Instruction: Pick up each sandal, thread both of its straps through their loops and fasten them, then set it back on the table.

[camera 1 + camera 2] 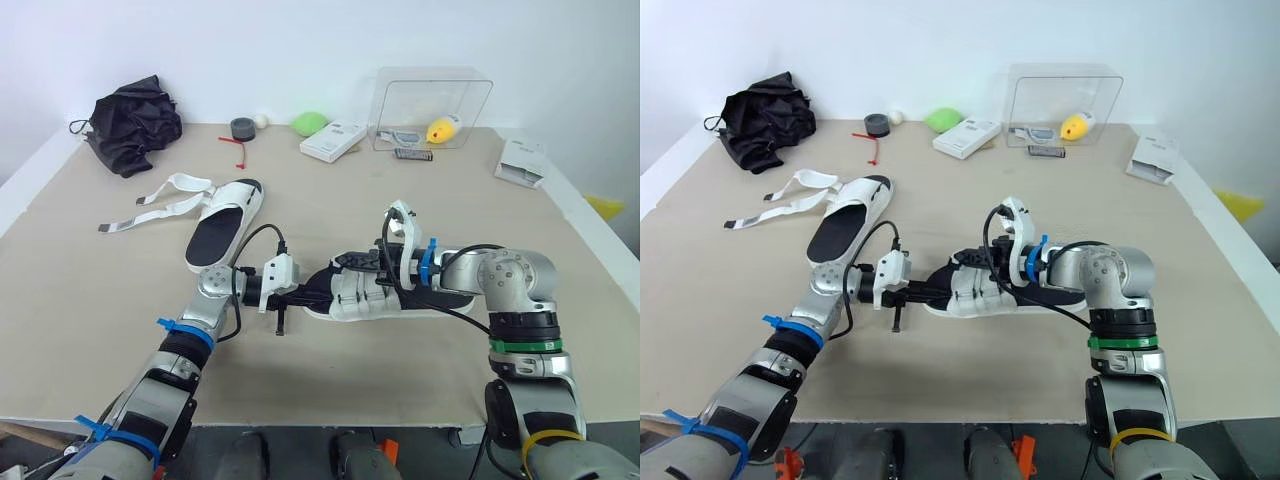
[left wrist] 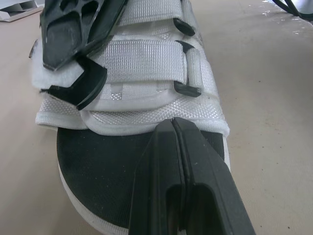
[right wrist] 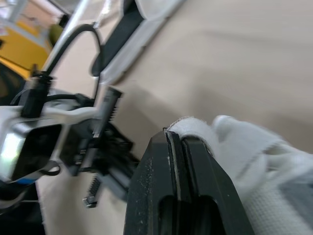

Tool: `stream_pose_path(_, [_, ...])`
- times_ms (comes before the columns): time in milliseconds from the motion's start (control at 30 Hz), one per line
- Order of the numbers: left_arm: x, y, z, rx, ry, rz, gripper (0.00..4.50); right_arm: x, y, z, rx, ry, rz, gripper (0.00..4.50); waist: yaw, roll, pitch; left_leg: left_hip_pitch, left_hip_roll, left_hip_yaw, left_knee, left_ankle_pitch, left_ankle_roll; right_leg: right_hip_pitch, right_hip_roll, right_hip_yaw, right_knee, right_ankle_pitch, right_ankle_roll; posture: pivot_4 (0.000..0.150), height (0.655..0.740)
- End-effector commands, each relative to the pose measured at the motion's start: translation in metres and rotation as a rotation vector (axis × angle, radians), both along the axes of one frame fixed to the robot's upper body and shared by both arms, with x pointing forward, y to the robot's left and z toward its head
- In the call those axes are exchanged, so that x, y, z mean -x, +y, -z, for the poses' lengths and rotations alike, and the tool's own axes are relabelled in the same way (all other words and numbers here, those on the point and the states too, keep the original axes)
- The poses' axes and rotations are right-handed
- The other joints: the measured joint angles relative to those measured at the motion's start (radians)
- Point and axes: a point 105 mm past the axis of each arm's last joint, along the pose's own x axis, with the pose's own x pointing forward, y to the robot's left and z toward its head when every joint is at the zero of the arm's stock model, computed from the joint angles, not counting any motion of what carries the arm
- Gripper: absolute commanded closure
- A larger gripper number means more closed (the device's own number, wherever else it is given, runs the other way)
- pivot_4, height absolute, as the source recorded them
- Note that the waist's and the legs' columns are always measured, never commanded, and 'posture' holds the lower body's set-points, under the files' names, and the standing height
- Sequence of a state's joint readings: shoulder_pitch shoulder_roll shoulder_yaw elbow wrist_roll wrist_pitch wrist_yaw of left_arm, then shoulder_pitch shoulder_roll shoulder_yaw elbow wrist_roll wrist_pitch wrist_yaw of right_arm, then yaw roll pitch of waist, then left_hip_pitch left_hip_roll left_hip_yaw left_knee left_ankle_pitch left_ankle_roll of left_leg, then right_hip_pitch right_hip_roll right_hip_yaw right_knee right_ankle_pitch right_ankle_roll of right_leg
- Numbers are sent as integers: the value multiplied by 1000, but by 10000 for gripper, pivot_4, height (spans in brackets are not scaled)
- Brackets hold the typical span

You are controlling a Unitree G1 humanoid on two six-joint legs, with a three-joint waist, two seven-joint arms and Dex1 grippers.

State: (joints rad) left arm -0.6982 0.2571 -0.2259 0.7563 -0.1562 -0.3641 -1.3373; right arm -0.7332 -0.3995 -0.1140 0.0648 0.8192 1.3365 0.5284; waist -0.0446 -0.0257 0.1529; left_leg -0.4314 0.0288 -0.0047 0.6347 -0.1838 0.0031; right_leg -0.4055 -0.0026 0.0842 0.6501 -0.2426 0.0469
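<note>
A white sandal with a black footbed [image 1: 385, 300] lies in the middle of the table [image 1: 330, 385], both straps [image 2: 146, 61] lying across its upper. My left gripper [image 2: 173, 121] is shut and rests over the toe, its tips against the front edge of the upper. From the other side, my right gripper [image 3: 168, 132] is shut on the fuzzy end of a strap [image 3: 200, 129] at the sandal's side. The second sandal [image 1: 225, 228] lies further back on the left, with its loose straps [image 1: 160, 205] spread out on the table.
Along the back edge are a black cloth [image 1: 132, 122], a tape roll [image 1: 243, 128], a green object [image 1: 310, 123], a white box [image 1: 333, 140] and a clear container [image 1: 432, 108]. A white packet [image 1: 522, 160] lies at the back right.
</note>
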Motion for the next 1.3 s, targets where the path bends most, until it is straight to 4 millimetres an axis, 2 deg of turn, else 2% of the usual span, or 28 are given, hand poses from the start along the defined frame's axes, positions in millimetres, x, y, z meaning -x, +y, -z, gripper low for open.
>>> stream_pose_path(33, [13,6,34,-111,104,20,45000,26,16,-50,-145,-166,-179,44581,0,0,0,0,0,0,0,0,0,0,0,0,0,0,0,1500,7400])
stream_pose_path(100, [13,5,34,-110,104,21,45000,33,18,-58,-174,-193,-218,44581,0,0,0,0,0,-1,0,0,0,0,1,0,0,0,0,1500,7400])
stream_pose_path(200, [13,5,34,-109,104,23,45000,33,19,-59,-176,-192,-227,44581,-1,0,0,0,0,-1,0,0,0,0,0,0,0,0,0,1500,7400])
stream_pose_path(300, [13,4,34,-109,105,25,45000,12,19,-32,-64,-84,-133,44581,-1,0,0,0,0,0,0,0,0,0,0,0,0,0,0,1500,7400])
stream_pose_path(367, [13,4,34,-108,105,26,45000,-4,14,-2,42,12,-44,44581,-1,0,0,0,0,0,0,0,0,0,0,0,0,0,0,1500,7400])
stream_pose_path(433, [13,4,34,-107,105,25,45000,-12,10,14,99,48,-4,44581,-1,0,0,1,0,0,0,0,0,0,0,0,0,0,-1,1500,7400])
stream_pose_path(600, [13,4,34,-104,105,21,45000,-30,-4,21,129,67,92,44581,-1,1,-3,2,0,0,0,0,0,2,0,0,0,0,-1,1500,7400])
stream_pose_path(667, [14,4,35,-104,107,18,45000,-43,-17,27,152,78,186,44581,-2,1,-3,4,0,0,0,0,0,4,0,0,0,1,-1,1500,7400])
stream_pose_path(733, [15,5,35,-104,108,16,45000,-51,-31,36,186,109,272,39168,-2,1,-3,7,0,1,0,1,1,5,0,0,0,1,-2,1500,7400])
stream_pose_path(833, [14,5,35,-103,107,13,45000,-45,-37,52,273,169,266,28277,-3,1,-4,7,0,1,0,1,1,6,0,1,0,0,-6,1500,7400])
stream_pose_path(867, [14,5,34,-103,107,12,45000,-41,-37,56,311,185,251,25566,-3,1,-4,8,0,1,0,1,2,6,0,1,0,1,-7,1500,7400])
stream_pose_path(900, [13,5,34,-103,106,11,45000,-38,-37,59,333,188,233,25566,-4,1,-5,8,0,1,0,1,2,6,0,1,0,2,-7,1500,7400])
stream_pose_path(1000, [12,5,33,-104,104,8,45000,-32,-38,61,374,195,203,25566,-4,3,-8,9,1,1,0,2,4,7,0,0,0,3,-9,1500,7400])
stream_pose_path(1067, [11,5,32,-104,102,8,45000,-34,-47,65,448,182,233,25566,-3,3,-10,9,1,1,0,2,4,5,-2,0,0,3,-9,1500,7400])
stream_pose_path(1167, [11,4,32,-103,102,9,45000,-39,-48,61,451,158,250,25566,0,4,-12,9,2,3,-1,2,4,4,-7,-2,0,3,-8,1500,7400])
stream_pose_path(1300, [12,1,32,-99,103,13,45000,-61,-40,22,270,72,329,25566,0,2,-15,9,0,7,0,2,4,5,-16,-4,-2,1,-5,1500,7400])
